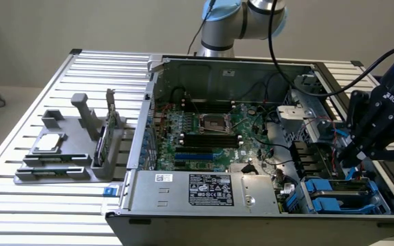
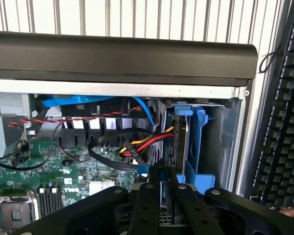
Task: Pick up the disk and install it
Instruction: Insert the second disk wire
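- At the computer case's (image 1: 183,200) drive-bay corner, the gripper (image 2: 162,188) pinches the disk (image 2: 161,171) edge-on by its blue rail.
- Hold the disk square to the blue bay (image 2: 198,147) (cables (image 2: 137,147) crowd close), I judge.

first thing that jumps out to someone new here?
The open computer case dominates the slatted table, its green motherboard laid bare. At the exterior view's right, the black hand reaches into the case's corner, closed on the disk, which stands on edge in its blue frame. A grey parts holder sits beside the case at the exterior view's left.
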